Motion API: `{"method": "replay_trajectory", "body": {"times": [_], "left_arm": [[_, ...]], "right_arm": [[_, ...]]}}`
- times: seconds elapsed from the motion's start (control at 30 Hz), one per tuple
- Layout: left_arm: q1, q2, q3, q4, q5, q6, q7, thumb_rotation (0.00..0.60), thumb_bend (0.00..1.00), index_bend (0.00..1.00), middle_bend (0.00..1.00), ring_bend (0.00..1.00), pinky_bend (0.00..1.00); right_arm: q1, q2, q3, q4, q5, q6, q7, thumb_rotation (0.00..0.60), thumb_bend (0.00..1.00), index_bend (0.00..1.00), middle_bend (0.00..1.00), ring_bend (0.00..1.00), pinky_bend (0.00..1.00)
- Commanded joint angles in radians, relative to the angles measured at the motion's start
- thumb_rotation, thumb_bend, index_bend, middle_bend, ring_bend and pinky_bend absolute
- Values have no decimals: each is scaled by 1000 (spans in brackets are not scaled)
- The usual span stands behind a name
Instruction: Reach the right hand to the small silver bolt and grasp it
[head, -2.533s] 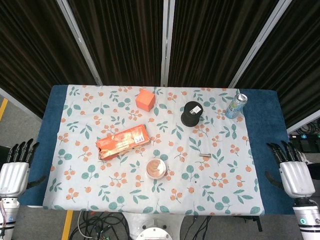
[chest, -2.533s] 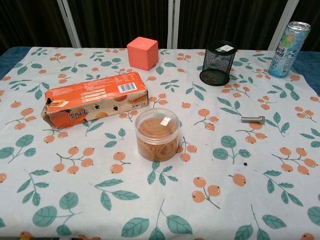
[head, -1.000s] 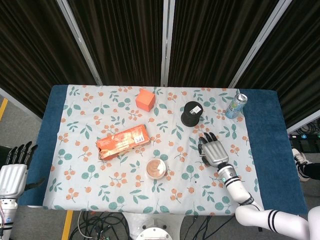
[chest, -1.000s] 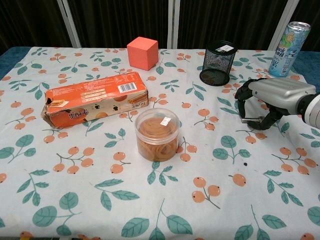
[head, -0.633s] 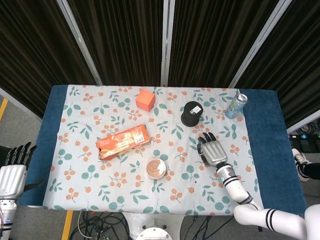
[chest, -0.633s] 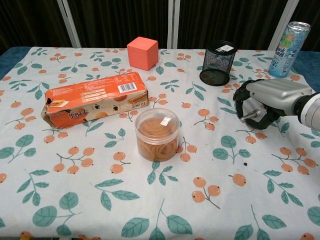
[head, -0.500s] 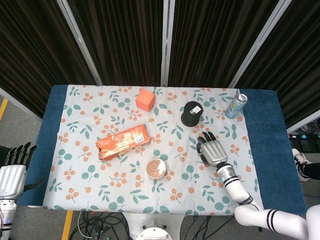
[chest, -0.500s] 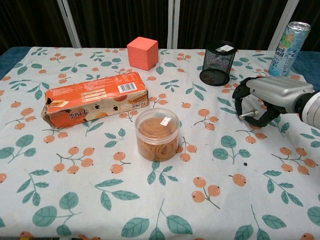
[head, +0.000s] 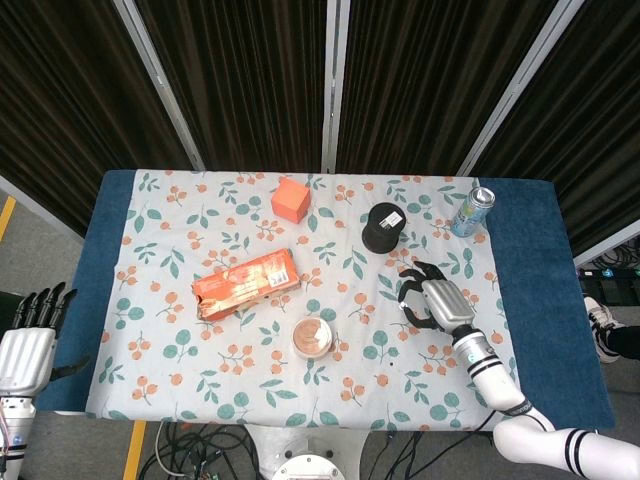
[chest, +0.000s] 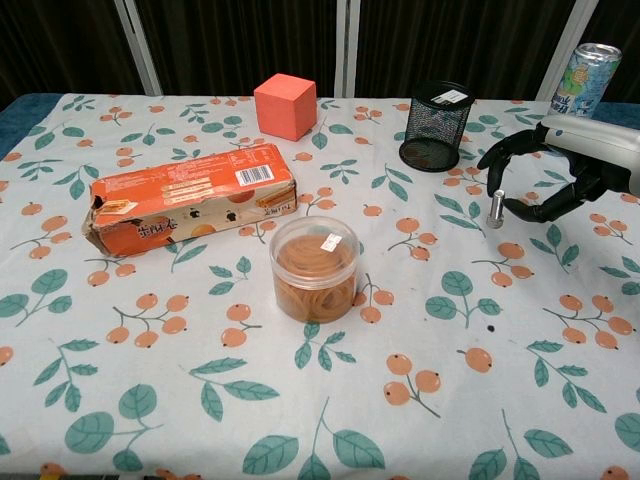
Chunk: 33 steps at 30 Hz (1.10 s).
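Note:
In the chest view the small silver bolt (chest: 495, 208) stands nearly upright above the floral tablecloth (chest: 200, 400), pinched at its top between the fingertips of my right hand (chest: 560, 170). That hand is raised off the cloth at the right, its other fingers spread. The head view shows the same right hand (head: 437, 299) just below the black mesh cup, with the bolt too small to make out there. My left hand (head: 27, 345) hangs off the table's left edge, fingers apart and holding nothing.
A black mesh cup (chest: 437, 125) stands just left of the right hand and a drink can (chest: 583, 78) behind it. A clear jar of rubber bands (chest: 314, 267), an orange carton (chest: 188, 197) and an orange cube (chest: 285, 105) lie further left.
My right hand came in from the table's right side, closed its fingers on the lying bolt and has now lifted it off the cloth, turning it upright. The left hand stayed put.

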<state>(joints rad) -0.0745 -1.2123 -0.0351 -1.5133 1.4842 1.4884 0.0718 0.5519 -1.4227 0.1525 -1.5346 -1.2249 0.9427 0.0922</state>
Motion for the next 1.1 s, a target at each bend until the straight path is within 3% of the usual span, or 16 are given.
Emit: {"method": "replay_trajectory", "body": {"times": [0.03,0.47,0.73,1.1], "left_arm": [[0,1,0,-1,0,0,1,600,0,90,6,0,0],[11,-2,4,5,-6,5,-12,600,0,90,6,0,0],[12,-3,3,6,-4,9,-13,600,0,90,6,0,0],[13,-3,3,6,0,13,-12,600,0,90,6,0,0]], "right_arm": [[-6,-11,-8,52,-44,-28,76,600,394,571,212,0,0],[13,-75,-18,144,-61,-51,107,600,394,579,211,0,0],[12,-67,-23,136,-67,-49,111,600,394,452,198,0,0],[6,-49,-29,115,-81,-34,109,600,394,388,190,0,0]]}}
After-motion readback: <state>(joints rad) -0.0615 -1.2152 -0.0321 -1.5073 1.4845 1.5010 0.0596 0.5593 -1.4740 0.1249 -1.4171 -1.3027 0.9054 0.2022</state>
